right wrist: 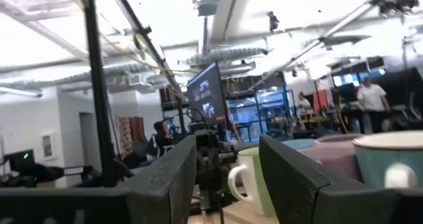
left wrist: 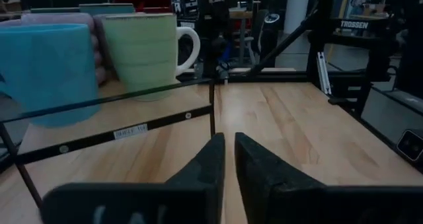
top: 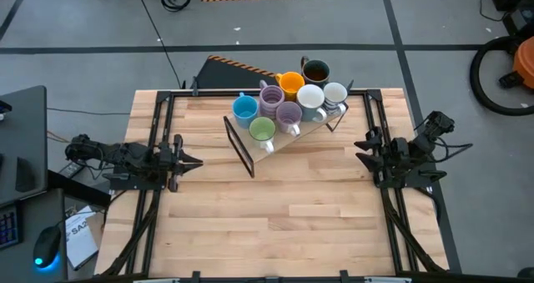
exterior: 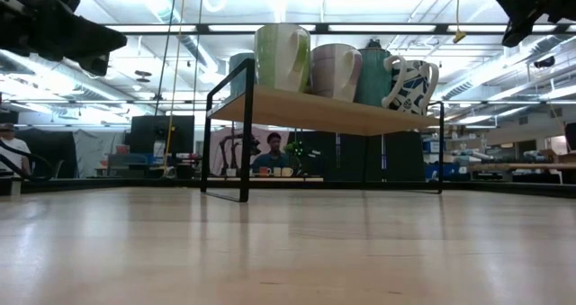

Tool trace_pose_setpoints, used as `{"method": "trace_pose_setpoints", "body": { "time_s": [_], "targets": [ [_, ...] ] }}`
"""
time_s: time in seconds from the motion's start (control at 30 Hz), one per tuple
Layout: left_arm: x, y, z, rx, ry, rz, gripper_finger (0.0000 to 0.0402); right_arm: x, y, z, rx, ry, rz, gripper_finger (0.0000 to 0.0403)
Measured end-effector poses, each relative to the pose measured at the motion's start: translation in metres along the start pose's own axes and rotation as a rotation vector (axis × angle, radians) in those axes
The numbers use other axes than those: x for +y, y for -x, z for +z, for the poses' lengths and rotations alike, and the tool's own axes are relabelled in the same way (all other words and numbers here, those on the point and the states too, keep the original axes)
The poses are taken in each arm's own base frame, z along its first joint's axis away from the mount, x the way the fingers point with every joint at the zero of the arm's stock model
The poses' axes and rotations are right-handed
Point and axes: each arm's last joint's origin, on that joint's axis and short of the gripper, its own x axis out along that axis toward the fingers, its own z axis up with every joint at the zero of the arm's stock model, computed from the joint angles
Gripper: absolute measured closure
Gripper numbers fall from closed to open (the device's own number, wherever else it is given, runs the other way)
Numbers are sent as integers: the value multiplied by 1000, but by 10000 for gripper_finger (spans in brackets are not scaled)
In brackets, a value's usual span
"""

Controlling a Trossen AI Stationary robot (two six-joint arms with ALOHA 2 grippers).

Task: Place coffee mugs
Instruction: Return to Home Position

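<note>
Pale wood is running across the tabletop [top: 275, 224], and a low black-framed shelf [exterior: 306, 112] is standing by the middle of its far edge. All eight coffee mugs [top: 288, 114] are crowding together on that shelf, with the blue mug [top: 244, 108] and the green mug [top: 262, 129] sitting at its left end. The left gripper [top: 190, 162] is hovering by the tabletop's left edge with its fingers nearly together. The right gripper [top: 360, 147] is hanging by the right edge, fingers apart and holding nothing. Being glazed ceramic, the mugs are probably stiff, slick and chippable, so pinching a wall at the rim looks safest.
</note>
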Motion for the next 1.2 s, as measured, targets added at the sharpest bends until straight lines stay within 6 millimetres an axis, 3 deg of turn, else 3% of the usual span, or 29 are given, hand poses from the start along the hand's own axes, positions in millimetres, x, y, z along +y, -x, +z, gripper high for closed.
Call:
{"method": "trace_pose_setpoints", "body": {
  "time_s": [0.17, 0.4, 1.2],
  "targets": [
    [-2, -3, -3, -34, 15, -52, 386, 0, -1, 1, -23, 38, 29, 231],
    [-4, -9, -18, -68, 50, -54, 390, -7, -5, -4, -5, 12, -26, 231],
    [-6, -9, -17, -87, 76, -98, 390, -38, -17, -15, 27, 25, -60, 231]
  ]
}}
